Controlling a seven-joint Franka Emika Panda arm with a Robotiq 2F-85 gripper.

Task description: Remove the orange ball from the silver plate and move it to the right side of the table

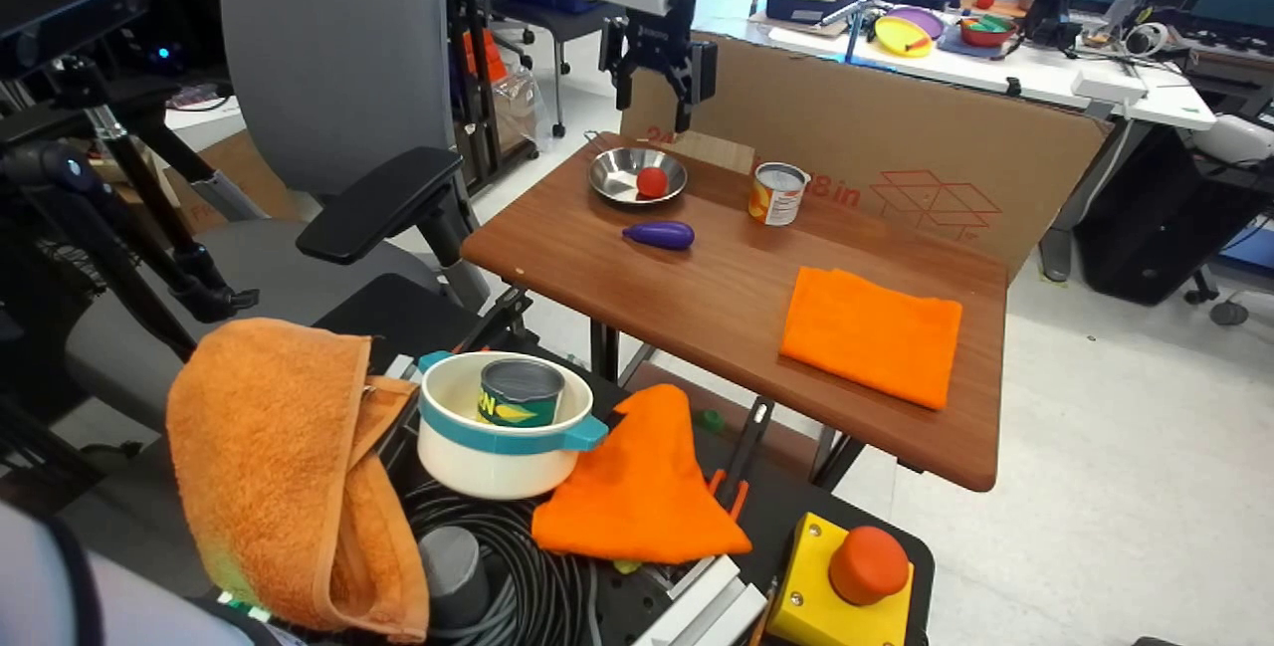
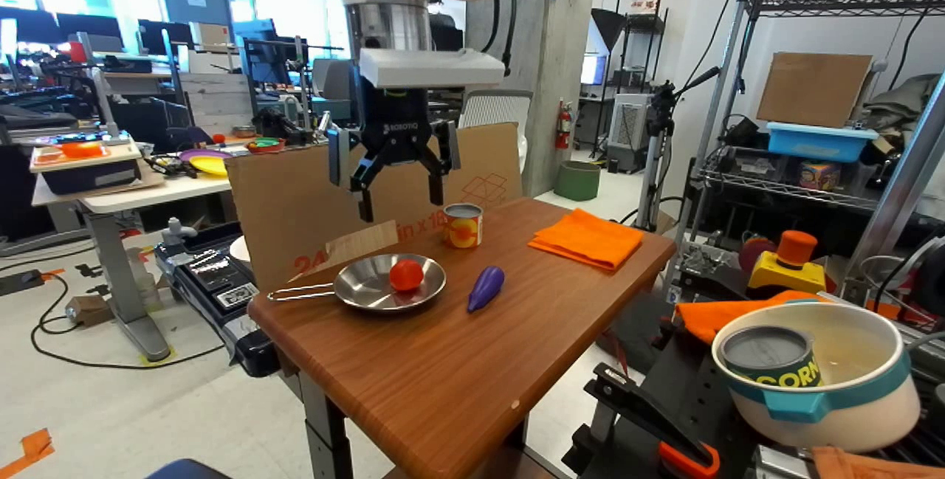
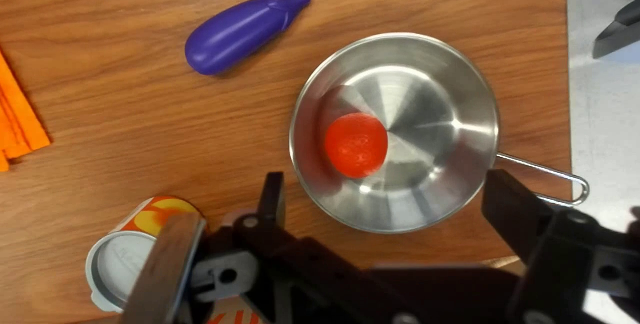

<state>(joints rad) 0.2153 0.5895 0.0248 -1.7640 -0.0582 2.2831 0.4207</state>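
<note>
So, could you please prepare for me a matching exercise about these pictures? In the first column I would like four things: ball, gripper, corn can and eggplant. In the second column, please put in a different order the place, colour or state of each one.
Column 1
1. ball
2. gripper
3. corn can
4. eggplant

Column 2
A. in the pot
B. purple, lying on the table
C. in the pan
D. open, holding nothing

Right pairs: 1-C, 2-D, 3-A, 4-B
</note>
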